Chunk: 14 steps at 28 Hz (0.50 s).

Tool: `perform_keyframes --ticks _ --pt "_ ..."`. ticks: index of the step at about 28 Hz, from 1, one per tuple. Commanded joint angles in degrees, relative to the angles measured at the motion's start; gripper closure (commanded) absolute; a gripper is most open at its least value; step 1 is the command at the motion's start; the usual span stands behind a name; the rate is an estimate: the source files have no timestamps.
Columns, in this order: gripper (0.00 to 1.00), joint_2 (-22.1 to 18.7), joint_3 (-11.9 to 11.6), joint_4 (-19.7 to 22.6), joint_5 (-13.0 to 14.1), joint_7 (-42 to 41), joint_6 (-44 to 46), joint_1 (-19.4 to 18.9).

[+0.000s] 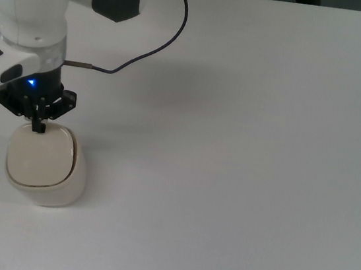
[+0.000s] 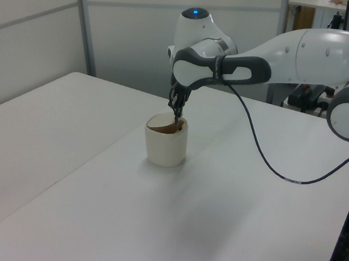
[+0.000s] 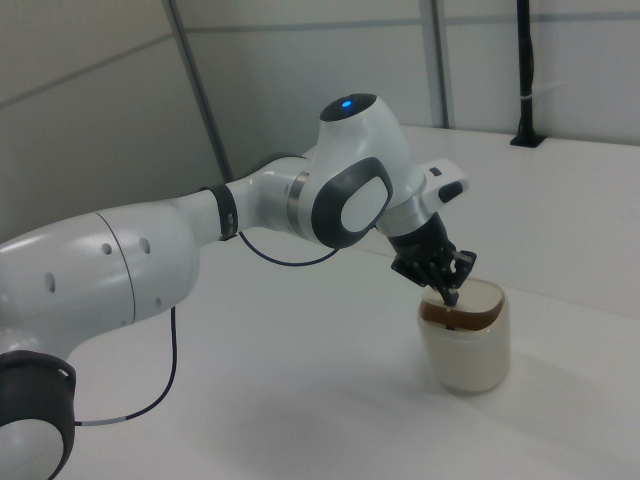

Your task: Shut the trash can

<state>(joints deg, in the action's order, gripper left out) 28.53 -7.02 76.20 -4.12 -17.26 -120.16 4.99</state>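
While the lid (image 1: pixel 39 154) covers the trash can (image 2: pixel 166 141), the hand (image 1: pixel 38 127), fingers pressed together, touches its edge.

Trash can (image 2: pixel 165 143) upright on white worktop (image 2: pixel 90 209), lid nearly flat, dark gap showing at the rim on the left view's right. Gripper (image 2: pixel 177 109) points down at a slant, tip at the lid's far edge. Black cable (image 2: pixel 266 160) loops off the arm above the worktop.

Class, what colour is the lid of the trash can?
Cream-beige, matching the body of the trash can; the lid shows best in the top view.
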Motion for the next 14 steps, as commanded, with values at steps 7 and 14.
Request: perform_keyframes --ticks 7,14 --pt "1.0 1.53 0.16 0.97 -2.3 -0.5 0.81 -1.91" --pt "1.0 2.94 0.16 0.88 -2.73 -0.5 0.63 -2.18"
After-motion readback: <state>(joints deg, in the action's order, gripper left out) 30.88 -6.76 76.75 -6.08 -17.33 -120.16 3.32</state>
